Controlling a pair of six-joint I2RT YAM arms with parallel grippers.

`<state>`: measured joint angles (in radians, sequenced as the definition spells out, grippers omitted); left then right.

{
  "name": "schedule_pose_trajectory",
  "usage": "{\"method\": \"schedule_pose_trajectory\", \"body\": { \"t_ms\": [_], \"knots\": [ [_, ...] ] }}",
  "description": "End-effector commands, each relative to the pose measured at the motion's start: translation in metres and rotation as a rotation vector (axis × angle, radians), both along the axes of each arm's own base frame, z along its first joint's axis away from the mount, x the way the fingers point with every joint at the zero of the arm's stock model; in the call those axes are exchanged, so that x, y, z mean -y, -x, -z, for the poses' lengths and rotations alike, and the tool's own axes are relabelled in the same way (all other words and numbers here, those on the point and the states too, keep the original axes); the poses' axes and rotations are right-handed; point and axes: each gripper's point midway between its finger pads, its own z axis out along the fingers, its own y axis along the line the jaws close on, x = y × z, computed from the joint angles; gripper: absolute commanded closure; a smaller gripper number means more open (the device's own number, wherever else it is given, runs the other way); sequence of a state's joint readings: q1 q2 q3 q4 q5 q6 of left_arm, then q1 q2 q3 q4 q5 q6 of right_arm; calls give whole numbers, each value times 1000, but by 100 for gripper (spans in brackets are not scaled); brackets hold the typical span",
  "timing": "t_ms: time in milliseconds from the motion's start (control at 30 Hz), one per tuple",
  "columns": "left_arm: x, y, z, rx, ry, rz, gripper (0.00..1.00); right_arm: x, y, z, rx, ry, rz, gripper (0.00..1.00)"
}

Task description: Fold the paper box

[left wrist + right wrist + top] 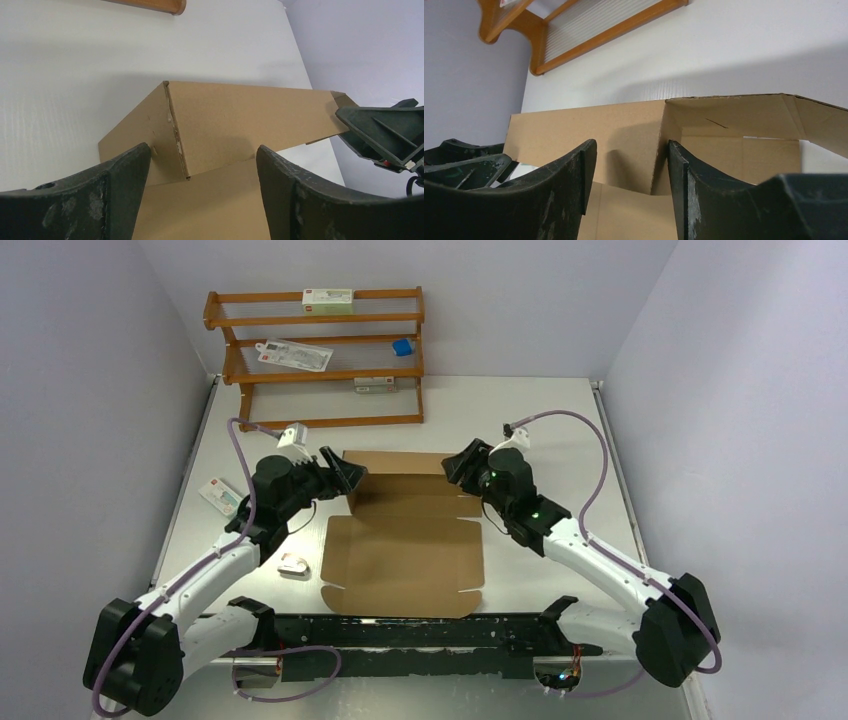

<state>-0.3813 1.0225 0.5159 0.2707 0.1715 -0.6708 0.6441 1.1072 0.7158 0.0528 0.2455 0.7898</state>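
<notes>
The paper box [405, 540] lies mid-frame on the table [560, 420], light and stiff but easily creased, we judge, best pinched at its raised back wall's corners, which our left gripper [345, 472] and right gripper [455, 466] straddle with jaws apart, clamping nothing.

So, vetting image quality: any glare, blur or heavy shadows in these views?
Top view: evenly lit, no glare. Left wrist view: sharp, a dark shadow on the raised wall of the paper box. Right wrist view: soft shadow on the table behind it.

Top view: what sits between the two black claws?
The paper box, its back wall upright, spans the stretch from the left gripper to the right gripper in that view.
</notes>
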Motion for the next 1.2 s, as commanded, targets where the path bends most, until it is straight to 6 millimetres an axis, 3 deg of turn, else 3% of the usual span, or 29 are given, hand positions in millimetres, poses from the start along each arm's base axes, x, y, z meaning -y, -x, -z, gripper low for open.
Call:
{"method": "schedule_pose_trajectory", "body": {
  "t_ms": [0,367,733,867,1000,1167],
  "knots": [
    [3,5,-4,-2,29,24,19,-16,-2,-3,-4,-63,-60,43],
    [-8,4,-2,-5,0,-32,19,-18,-6,0,10,-92,-102,49],
    [-18,2,8,-20,-18,-90,18,10,0,-10,135,-7,-111,22],
    [-20,0,6,-14,-26,-103,17,32,5,-2,150,72,-52,13],
    [-22,-2,6,-10,-27,-119,17,53,13,15,141,107,18,10],
    [-21,-7,6,-14,-29,-122,17,60,24,46,100,80,44,9]
  ]
}}
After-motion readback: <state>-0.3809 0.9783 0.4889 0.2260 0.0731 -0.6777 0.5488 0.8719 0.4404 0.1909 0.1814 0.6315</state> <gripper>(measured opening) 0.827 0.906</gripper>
